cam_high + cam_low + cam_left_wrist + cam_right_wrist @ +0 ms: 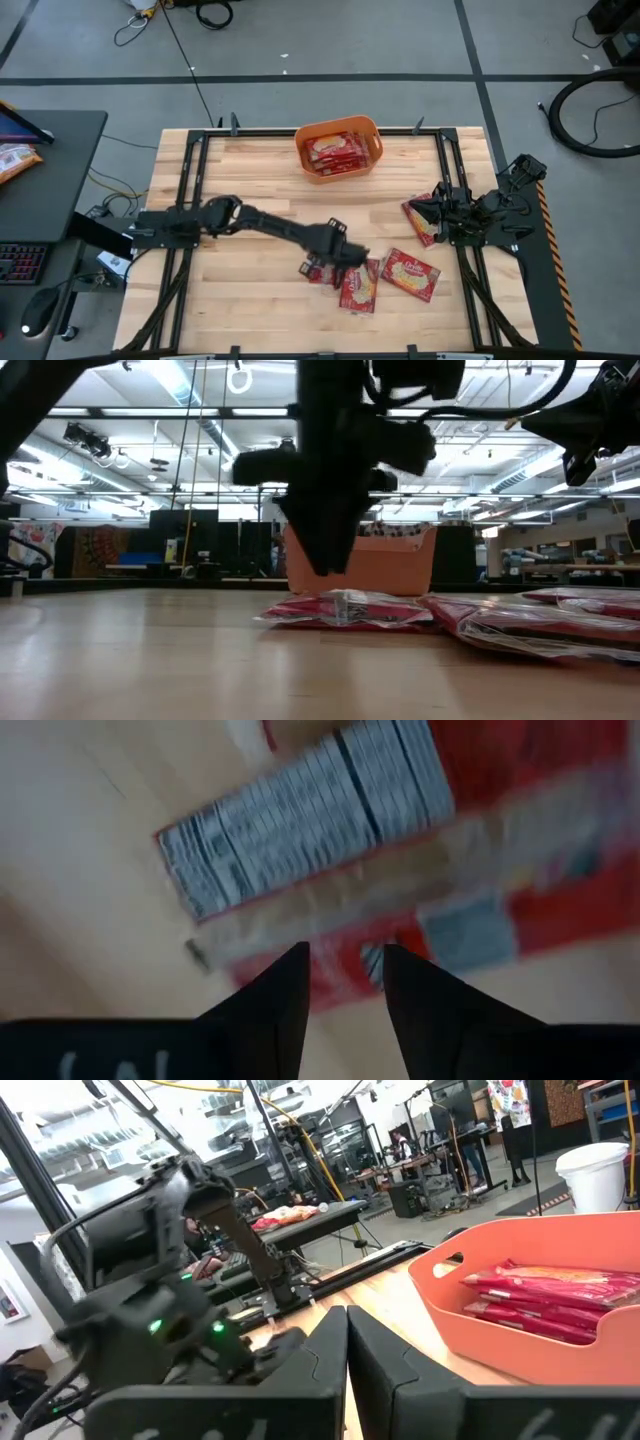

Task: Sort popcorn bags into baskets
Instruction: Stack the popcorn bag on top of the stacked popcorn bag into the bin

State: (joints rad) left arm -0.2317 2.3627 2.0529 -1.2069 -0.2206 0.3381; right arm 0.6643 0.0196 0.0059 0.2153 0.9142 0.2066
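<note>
My left gripper (338, 256) is open and hangs just above a red popcorn bag (318, 269) at the table's near middle. In the left wrist view that bag (330, 820) lies flat with its printed label side up, below the gripper (345, 960). The low view shows a gap between the gripper (325, 567) and the bag (345, 610). Two more bags (360, 287) (410, 273) lie flat beside it. Another bag (421, 221) lies by my right gripper (441, 211), which waits shut at the table's right. The orange basket (302, 140) at the far edge holds several bags (338, 152).
Black frame rails (190, 170) run along the table's left and right sides. Bare wood (240, 280) lies to the left of the bags. A paler orange-and-white packet (15, 160) sits on a dark desk beyond the table's left edge.
</note>
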